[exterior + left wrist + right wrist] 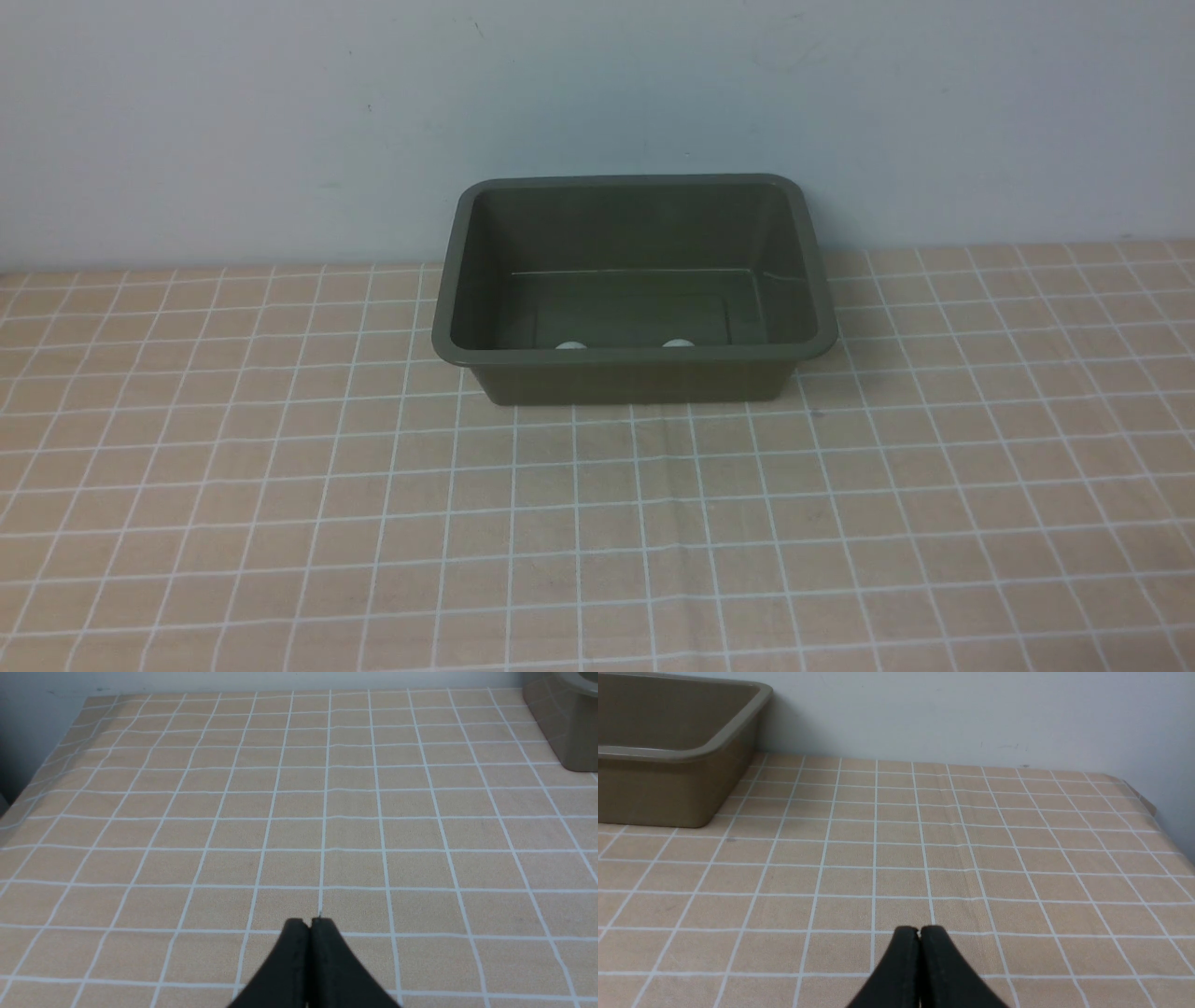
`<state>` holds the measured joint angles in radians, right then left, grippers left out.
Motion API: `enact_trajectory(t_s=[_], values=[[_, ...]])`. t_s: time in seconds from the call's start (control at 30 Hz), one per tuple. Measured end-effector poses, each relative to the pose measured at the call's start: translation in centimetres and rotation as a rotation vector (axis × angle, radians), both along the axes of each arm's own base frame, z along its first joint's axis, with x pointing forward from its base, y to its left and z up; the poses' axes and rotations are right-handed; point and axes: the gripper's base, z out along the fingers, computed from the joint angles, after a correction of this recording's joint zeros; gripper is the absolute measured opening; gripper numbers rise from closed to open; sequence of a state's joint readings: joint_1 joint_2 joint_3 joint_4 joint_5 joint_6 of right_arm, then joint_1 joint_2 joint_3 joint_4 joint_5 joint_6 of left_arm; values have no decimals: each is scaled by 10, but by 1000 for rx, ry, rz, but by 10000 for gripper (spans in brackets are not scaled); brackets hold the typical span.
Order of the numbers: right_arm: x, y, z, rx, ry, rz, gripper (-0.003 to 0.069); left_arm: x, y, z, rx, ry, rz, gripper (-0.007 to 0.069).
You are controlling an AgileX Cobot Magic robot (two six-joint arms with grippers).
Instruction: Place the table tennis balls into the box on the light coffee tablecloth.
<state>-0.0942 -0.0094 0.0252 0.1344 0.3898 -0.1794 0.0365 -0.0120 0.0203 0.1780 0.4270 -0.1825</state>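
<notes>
left gripper: the left gripper [310, 926] has its 2 fingertips together, nothing between them, above the light coffee tablecloth [289, 868].
right gripper: the right gripper [920, 933] also has its 2 fingertips together, with nothing between them.
from grippers to box: the box [635, 357] lies forward of both, towards the wall [280, 121], well apart from each set of fingertips; it is on the left arm's right and the right arm's left.
nearer arm: the right; it looks closer.
box's long axis: left to right, across the robot's forward line, the open top facing up.
balls: 2 white table tennis balls [679, 343] [570, 345] show inside the box, just behind its near wall, 1 to the left and 1 to the right, apart; that wall hides their lower parts.
coming move: probably none towards the box; the task looks done, so both arms can keep clear of the rim.
</notes>
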Motion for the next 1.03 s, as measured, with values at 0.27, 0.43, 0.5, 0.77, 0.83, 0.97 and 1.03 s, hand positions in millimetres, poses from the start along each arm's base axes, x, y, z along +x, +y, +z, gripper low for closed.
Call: enact_trajectory(t_s=[0.27, 0.43, 0.5, 0.77, 0.83, 0.97, 1.03], values=[[0, 0, 0, 0, 3, 0, -18, 0, 0, 0, 0, 0, 0, -69], [0, 0, 0, -1, 4, 1, -18, 0, 0, 0, 0, 0, 0, -69], [0, 0, 0, -1, 4, 1, -18, 0, 0, 0, 0, 0, 0, -69], [0, 0, 0, -3, 6, 2, -18, 0, 0, 0, 0, 0, 0, -69], [0, 0, 0, -3, 7, 2, -18, 0, 0, 0, 0, 0, 0, -69], [0, 0, 0, -3, 9, 2, -18, 0, 0, 0, 0, 0, 0, -69], [0, 0, 0, -3, 9, 2, -18, 0, 0, 0, 0, 0, 0, -69]])
